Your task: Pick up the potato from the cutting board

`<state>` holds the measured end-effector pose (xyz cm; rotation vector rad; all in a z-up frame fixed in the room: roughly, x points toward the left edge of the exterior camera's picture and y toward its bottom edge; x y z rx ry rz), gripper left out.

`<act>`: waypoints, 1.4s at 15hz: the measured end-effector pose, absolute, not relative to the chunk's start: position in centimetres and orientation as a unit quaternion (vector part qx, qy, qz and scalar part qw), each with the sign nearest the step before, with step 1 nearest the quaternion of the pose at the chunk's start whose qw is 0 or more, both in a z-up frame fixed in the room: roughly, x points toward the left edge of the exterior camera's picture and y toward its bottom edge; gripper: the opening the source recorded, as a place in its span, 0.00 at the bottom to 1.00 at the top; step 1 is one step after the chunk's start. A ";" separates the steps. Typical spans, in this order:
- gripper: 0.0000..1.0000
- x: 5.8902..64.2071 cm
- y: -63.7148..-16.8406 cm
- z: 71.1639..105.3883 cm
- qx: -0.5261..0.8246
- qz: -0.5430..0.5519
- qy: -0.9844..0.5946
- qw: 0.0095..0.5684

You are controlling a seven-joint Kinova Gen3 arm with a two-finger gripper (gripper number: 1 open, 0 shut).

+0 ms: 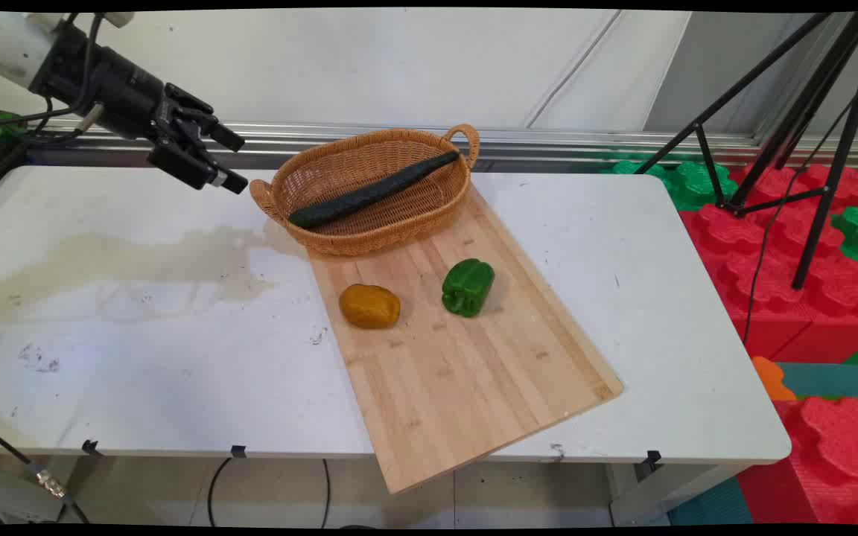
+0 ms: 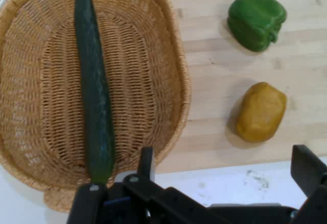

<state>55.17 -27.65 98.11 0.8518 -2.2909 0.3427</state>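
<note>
My gripper [image 1: 234,161] hangs open and empty above the table's far left part, just left of a wicker basket [image 1: 369,240]. A long dark green cucumber [image 1: 369,193] lies slantwise inside the basket. The basket stands on the far end of a wooden cutting board [image 1: 466,372]. On the board in front of it lie a green bell pepper [image 1: 467,286] and a yellow-brown potato [image 1: 369,306]. In the hand view the open gripper [image 2: 227,173] points over the basket [image 2: 148,81] edge, with the pepper [image 2: 256,20] and potato [image 2: 261,112] on the board [image 2: 209,76] beyond.
My arm's brownish shadow [image 1: 124,264] spreads over the white table [image 1: 660,298] left of the board. The board's near corner overhangs the table's front edge. A black tripod [image 1: 809,149] stands at the right over red and green foam blocks [image 1: 786,246].
</note>
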 end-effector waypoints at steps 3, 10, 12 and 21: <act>1.00 54.6 -27.1 98.0 0.314 0.117 -0.884 0.325; 1.00 52.0 -25.6 94.2 0.250 0.066 -0.919 0.297; 1.00 51.3 -25.4 93.0 0.237 0.059 -0.924 0.293; 1.00 46.5 -26.9 86.3 0.165 0.064 -0.942 0.285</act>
